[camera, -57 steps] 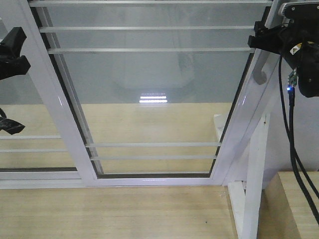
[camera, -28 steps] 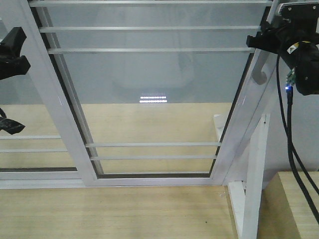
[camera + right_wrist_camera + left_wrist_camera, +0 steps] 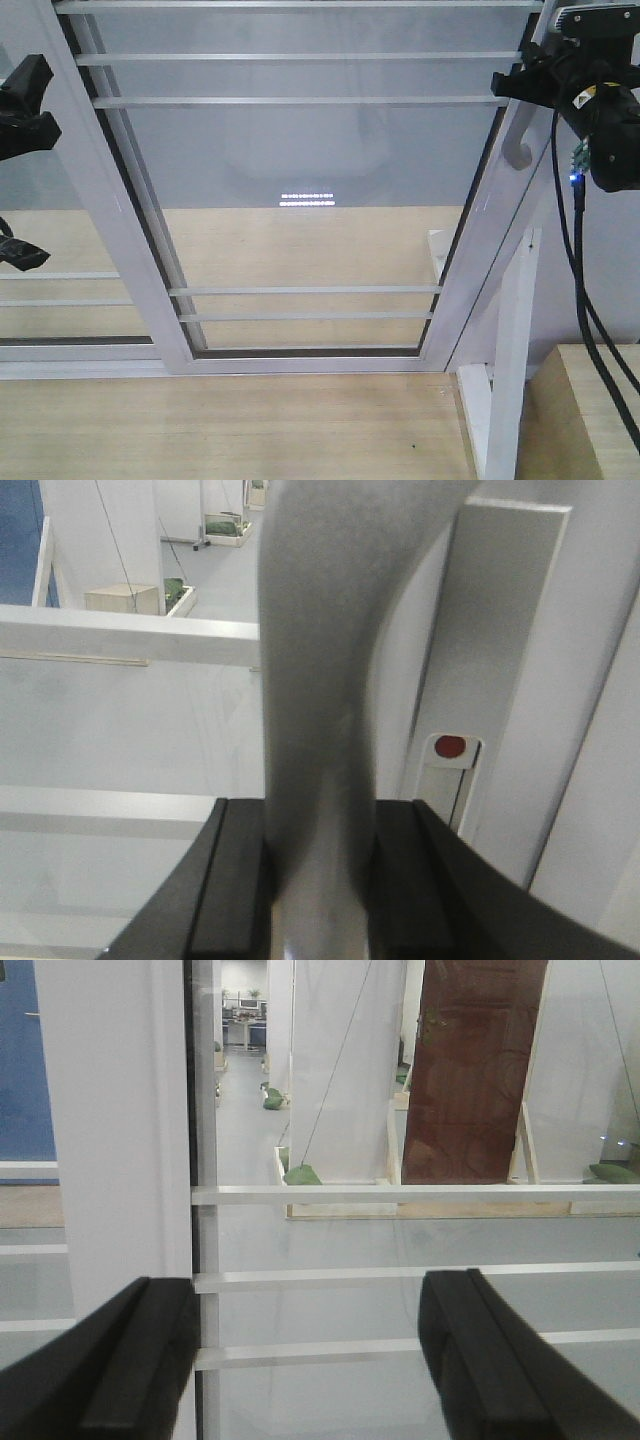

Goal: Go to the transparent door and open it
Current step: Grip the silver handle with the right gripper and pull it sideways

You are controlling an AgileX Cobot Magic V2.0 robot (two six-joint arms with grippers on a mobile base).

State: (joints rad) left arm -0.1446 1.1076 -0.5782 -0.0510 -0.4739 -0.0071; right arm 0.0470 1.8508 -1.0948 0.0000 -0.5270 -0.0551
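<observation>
Grey bar handle [image 3: 315,680] clasped by the right gripper [image 3: 318,880], ready to slide the transparent door [image 3: 300,200].
Squeezes both black fingers [image 3: 235,880] against the handle's sides at the door's right edge, likely for purchase on a sideways pull; holds the left gripper [image 3: 310,1360] spread wide and empty before the glass, probably just out of the way. Door straight ahead, filling the front view, top edge out of frame. Handle blurred at close range, upper part hidden behind the wrist.
</observation>
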